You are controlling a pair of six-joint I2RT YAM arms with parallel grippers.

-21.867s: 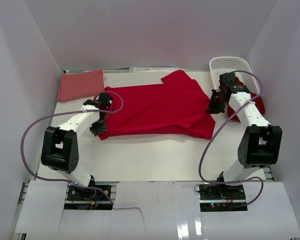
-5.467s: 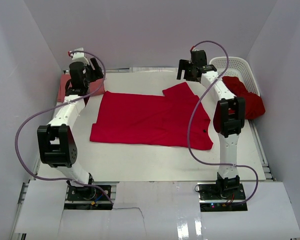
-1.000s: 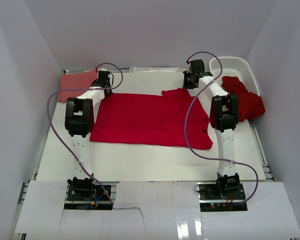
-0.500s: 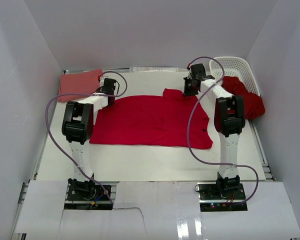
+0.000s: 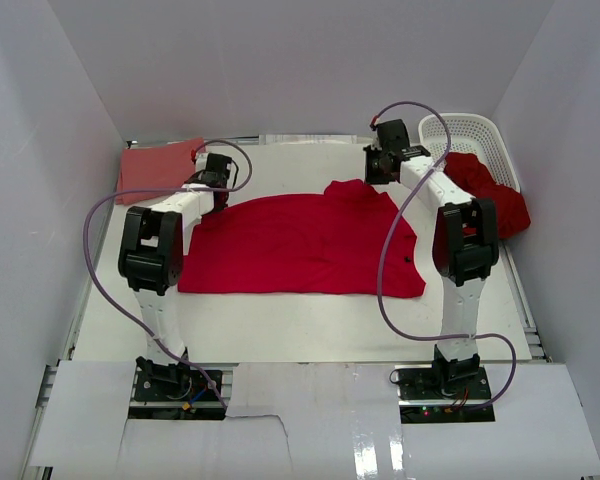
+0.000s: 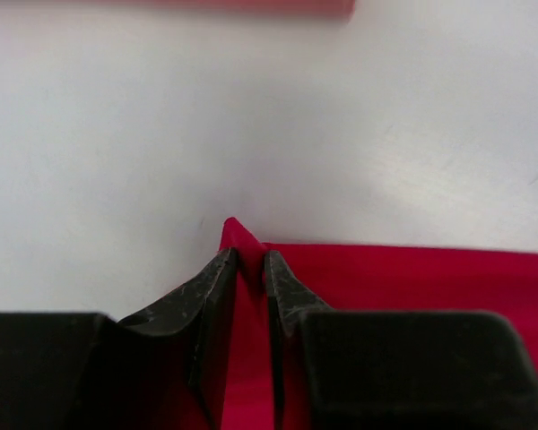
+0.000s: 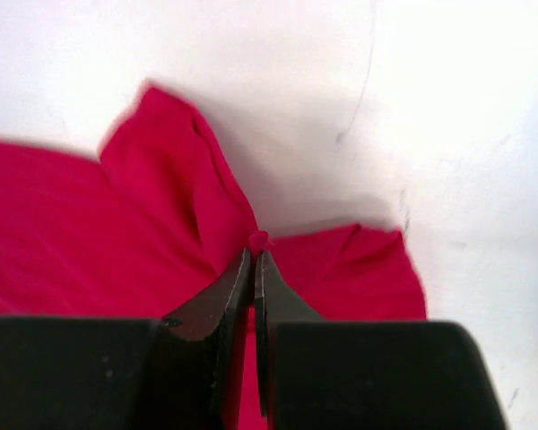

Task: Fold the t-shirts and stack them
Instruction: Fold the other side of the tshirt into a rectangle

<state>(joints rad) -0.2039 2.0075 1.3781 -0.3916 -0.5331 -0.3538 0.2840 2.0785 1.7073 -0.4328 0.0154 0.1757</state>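
Note:
A crimson t-shirt (image 5: 300, 245) lies spread across the middle of the table. My left gripper (image 5: 220, 197) is closing on its far left corner, and the wrist view shows that corner (image 6: 242, 246) between the fingers. My right gripper (image 5: 378, 180) is shut on the far right edge by the sleeve, lifted a little, with a cloth tip (image 7: 258, 240) poking past the fingertips. A folded salmon-pink t-shirt (image 5: 158, 168) lies at the far left. Another crimson t-shirt (image 5: 495, 195) hangs out of the basket at the right.
A white lattice basket (image 5: 470, 135) stands at the far right corner. White walls close in the table on the left, back and right. Purple cables loop from both arms.
The right gripper has closed on the far edge of the spread shirt and begun lifting it, and the left is closing on it; the far edge now bulges up and the sleeve has bunched.

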